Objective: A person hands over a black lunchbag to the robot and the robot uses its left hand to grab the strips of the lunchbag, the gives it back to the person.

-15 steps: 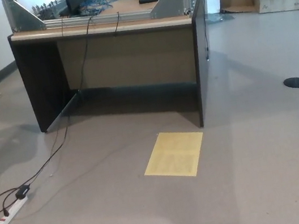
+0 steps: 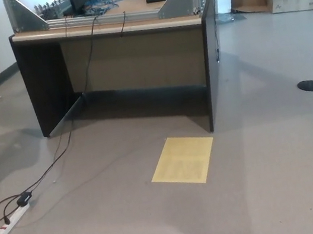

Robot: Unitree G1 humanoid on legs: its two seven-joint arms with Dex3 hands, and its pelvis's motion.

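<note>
Desk (image 2: 134, 54), yellow sheet (image 2: 183, 160), pwr strip (image 2: 11, 220)

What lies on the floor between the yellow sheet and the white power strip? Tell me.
In the head view, mostly bare grey floor lies between the yellow sheet and the white power strip. Only a thin black cable running from the strip toward the desk crosses it.

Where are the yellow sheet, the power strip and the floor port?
yellow sheet (image 2: 182, 160), head view, middle of the sheet on the floor.
power strip (image 2: 12, 221), head view, middle of its white body.
floor port (image 2: 310, 86), head view, middle of the dark round cover.
</note>
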